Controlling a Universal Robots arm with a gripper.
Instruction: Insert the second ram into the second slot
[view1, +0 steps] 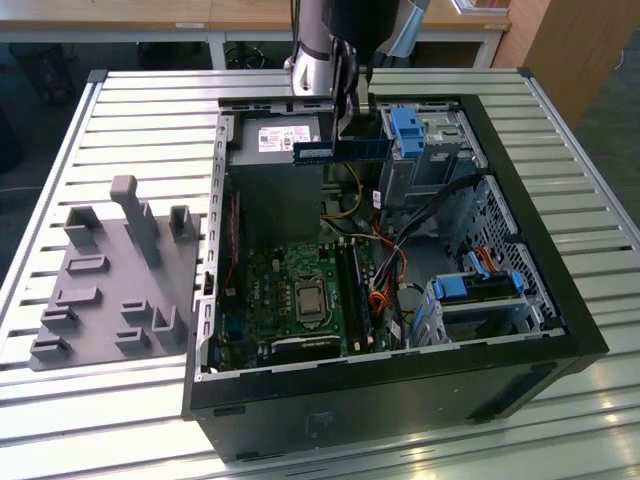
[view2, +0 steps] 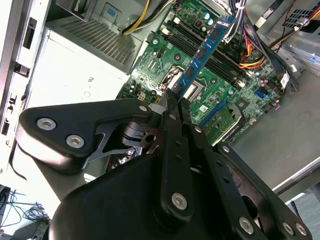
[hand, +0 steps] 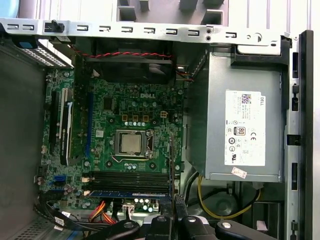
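Observation:
My gripper (view1: 345, 128) is shut on the second ram (view1: 340, 150), a long thin blue stick with a small white label. In the exterior view the stick hangs level above the open computer case, over the power supply end. In the second wrist view the second ram (view2: 202, 55) juts out from my fingertips (view2: 169, 102) over the green motherboard (view2: 165, 55). The black memory slots (hand: 130, 179) run beside the processor socket (hand: 131, 143), well below the stick. A blue strip (hand: 127, 193) lies in the slot row nearest the board's edge. Edge-on, the second ram (hand: 171, 165) looks like a thin line.
The case's grey walls (view1: 560, 300) ring the board. Blue drive caddies (view1: 410, 130) and cable bundles (view1: 400, 270) crowd the exterior view's right. The power supply (hand: 245, 130) sits beside the board. A grey holder fixture (view1: 110, 270) lies on the slatted table (view1: 150, 110).

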